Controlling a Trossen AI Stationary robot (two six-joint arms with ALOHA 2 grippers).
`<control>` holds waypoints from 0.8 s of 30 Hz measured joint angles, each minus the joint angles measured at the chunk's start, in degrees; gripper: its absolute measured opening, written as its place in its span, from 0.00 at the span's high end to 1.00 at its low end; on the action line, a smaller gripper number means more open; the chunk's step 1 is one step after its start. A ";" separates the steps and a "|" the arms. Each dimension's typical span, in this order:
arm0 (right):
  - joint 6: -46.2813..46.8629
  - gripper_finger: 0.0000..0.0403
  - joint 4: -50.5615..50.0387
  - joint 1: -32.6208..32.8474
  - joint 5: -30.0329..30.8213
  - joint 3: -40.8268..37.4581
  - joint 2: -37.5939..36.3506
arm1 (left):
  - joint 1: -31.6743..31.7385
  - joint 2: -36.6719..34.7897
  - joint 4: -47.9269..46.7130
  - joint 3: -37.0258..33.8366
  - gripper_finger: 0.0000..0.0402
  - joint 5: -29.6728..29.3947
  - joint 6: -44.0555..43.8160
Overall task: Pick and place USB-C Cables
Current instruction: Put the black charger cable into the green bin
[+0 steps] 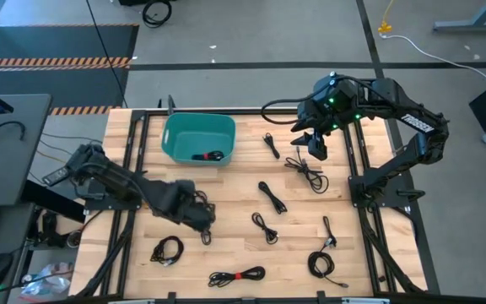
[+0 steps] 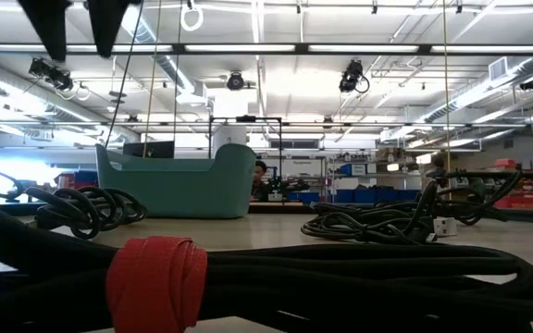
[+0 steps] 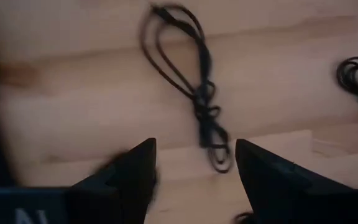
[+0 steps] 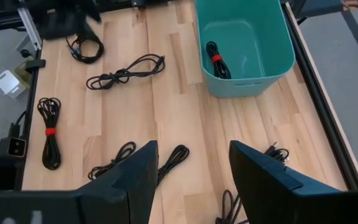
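High view showed the wooden desk [image 1: 243, 245] with the USB-C Cables [image 1: 271, 197] scattered loose across its middle and near edge, one red-tied bundle [image 1: 237, 275] lying at the near side. A teal bin [image 1: 175, 135] at the far left held another red-tied cable [image 1: 209, 155]. The left gripper [image 1: 202, 221] hung well above the desk's left part, fingers spread, over a thin looped cable [image 3: 194, 87]. The right gripper [image 1: 317, 145] hovered over the far right, fingers spread, holding nothing.
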 joint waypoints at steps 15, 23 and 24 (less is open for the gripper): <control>-1.55 0.50 0.98 0.00 -0.61 0.00 0.01 | -1.33 0.00 27.80 -20.41 0.46 3.48 -7.95; -2.18 0.50 0.99 0.00 -0.61 0.00 0.00 | -2.00 0.46 33.51 -24.38 0.51 4.24 -9.92; -2.19 0.50 1.00 0.00 -0.61 0.00 0.00 | -1.85 0.80 34.05 -24.45 0.51 4.22 -9.92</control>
